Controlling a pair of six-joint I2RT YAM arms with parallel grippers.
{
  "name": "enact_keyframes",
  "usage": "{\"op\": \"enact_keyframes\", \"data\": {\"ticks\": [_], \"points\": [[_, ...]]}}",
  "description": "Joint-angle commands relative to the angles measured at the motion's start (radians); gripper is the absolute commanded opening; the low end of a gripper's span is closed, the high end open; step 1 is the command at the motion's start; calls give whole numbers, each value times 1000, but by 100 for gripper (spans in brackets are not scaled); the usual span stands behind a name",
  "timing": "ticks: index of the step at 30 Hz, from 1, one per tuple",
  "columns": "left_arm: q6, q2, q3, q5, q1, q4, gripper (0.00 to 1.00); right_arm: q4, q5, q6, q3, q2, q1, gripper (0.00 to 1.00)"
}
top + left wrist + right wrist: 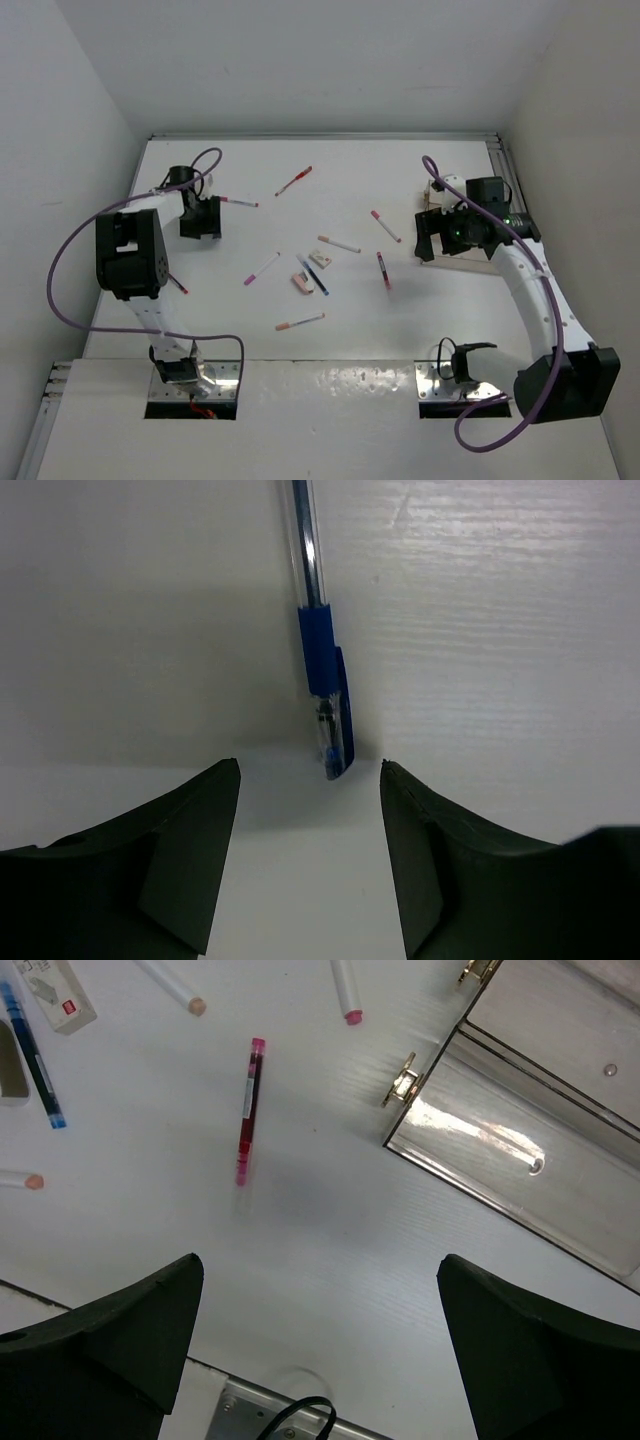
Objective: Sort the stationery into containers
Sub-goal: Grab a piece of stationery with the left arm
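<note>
While both claws gape, ten pens and two erasers lie scattered.

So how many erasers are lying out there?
2. Both lie in the middle of the table, flanking the blue pen: one eraser on its right, the other eraser on its left. More could be hidden beneath the left arm.

No text I could read anywhere. The eraser at the top-left of my right wrist view carried a small red mark and dark print, too small to make out.
</note>
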Motion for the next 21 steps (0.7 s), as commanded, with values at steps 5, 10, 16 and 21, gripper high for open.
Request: {"op": "enact_keyframes", "data": {"ticks": [5, 10, 16, 21], "points": [[-21, 74, 121, 25, 11, 40, 61, 19, 11, -16, 26, 26, 1, 98], [-6, 134, 143, 12, 11, 43, 49, 21, 5, -18, 32, 38, 3, 99], [9, 164, 161, 11, 9, 11, 31, 27, -1, -26, 35, 38, 3, 99], [25, 133, 148, 26, 14, -26, 4, 16, -67, -36, 35, 9, 1, 98]]}}
